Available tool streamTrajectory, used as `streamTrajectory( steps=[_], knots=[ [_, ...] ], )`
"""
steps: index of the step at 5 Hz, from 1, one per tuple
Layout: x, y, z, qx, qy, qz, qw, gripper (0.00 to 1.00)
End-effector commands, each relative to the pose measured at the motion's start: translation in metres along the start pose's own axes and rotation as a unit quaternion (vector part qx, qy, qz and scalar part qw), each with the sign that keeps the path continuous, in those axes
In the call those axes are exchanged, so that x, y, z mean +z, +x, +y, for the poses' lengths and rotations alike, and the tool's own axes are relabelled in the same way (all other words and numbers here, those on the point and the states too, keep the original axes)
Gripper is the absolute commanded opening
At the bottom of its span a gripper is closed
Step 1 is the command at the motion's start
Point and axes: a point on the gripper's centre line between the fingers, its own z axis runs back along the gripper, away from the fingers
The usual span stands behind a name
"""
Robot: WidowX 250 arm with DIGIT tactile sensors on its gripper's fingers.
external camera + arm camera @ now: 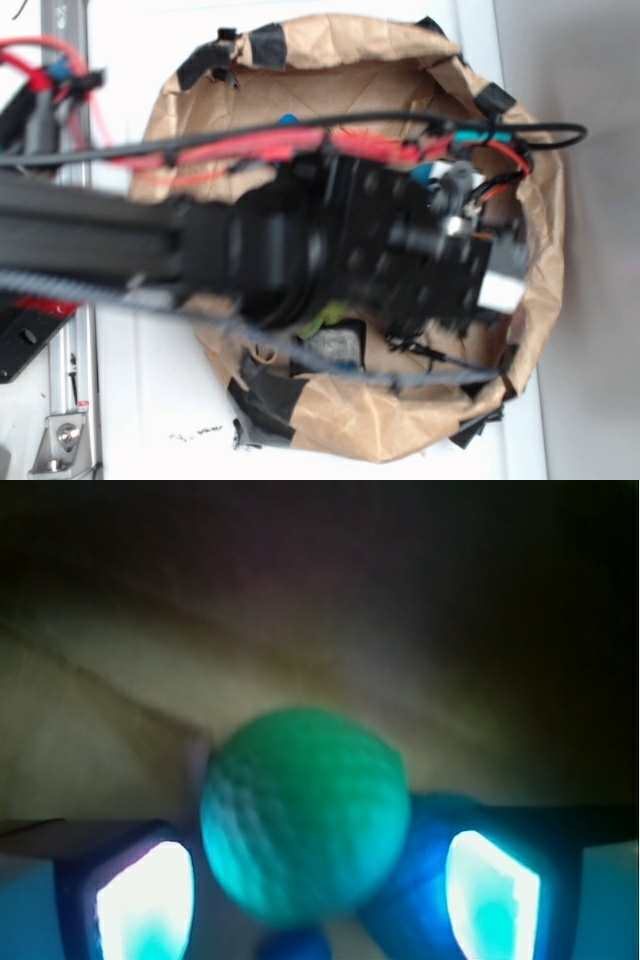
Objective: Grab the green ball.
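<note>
The green ball (305,815), sea-green with a dimpled skin, fills the middle of the wrist view and rests on brown paper. My gripper (320,900) is open, one glowing finger pad (145,905) to the ball's left and the other on its right. A gap shows between the left pad and the ball, and neither pad presses on it. In the exterior view the arm (300,250) reaches into the paper bag (520,330) and hides both the ball and the fingers.
A blue ball (415,900) lies against the green ball's lower right, close to the right finger. Another blue patch (290,947) shows below. The bag's taped walls ring the arm; a yellow-green scrap (318,325) and a grey object (335,345) lie inside.
</note>
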Motion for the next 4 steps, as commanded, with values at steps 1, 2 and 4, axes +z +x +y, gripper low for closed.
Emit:
streamTrajectory(
  steps=[1,2,4],
  knots=[
    [0.003,-0.002,-0.007,-0.012,-0.042,-0.048,0.998,0.00],
    [0.021,-0.014,-0.006,0.005,-0.044,-0.049,0.998,0.00],
    [0.072,-0.024,0.005,0.060,-0.034,-0.083,0.994,0.00]
  ],
)
